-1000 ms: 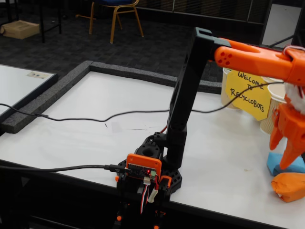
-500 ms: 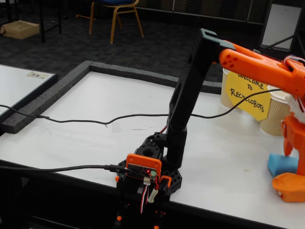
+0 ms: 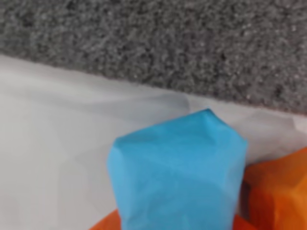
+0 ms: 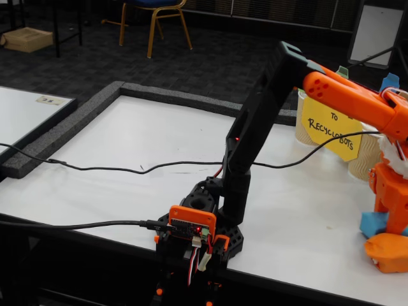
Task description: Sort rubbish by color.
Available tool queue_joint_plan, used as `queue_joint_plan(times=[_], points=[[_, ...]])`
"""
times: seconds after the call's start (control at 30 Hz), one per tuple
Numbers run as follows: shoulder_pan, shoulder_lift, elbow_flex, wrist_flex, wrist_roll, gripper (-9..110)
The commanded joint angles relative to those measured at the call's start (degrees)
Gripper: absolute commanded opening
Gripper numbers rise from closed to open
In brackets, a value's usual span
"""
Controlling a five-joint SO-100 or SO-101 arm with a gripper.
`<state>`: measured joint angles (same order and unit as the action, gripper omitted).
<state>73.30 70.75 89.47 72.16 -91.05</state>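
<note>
The blue rubbish lump lies on the white table at the right edge of the fixed view. My orange gripper has come down over it, with part of its fingers cut off by the frame edge. In the wrist view the blue lump fills the lower middle. An orange sliver shows at its lower left, and a dark gap separates it from an orange surface at lower right. The jaws look closed on the lump. The orange rubbish lump lies just in front of the blue one.
Beige paper cups and the yellow sign stand behind the gripper. A grey foam border rims the table just beyond the blue lump. A black cable crosses the table, and the arm's base sits at the front edge.
The arm has stretched further right and lowered. The gripper dropped from above the lumps down onto the blue one, which it now partly hides.
</note>
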Motion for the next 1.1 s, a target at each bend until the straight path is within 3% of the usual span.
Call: queue_joint_plan(times=[0.0, 0.13, 0.4, 1.07], points=[[-2.64, 4.04, -10.37, 8.26, 2.81, 0], [-3.78, 8.96, -12.57, 15.64, 3.69, 0], [-6.94, 24.87, -10.72, 19.25, 7.47, 0], [-21.53, 65.57, -1.32, 18.28, 16.61, 0]])
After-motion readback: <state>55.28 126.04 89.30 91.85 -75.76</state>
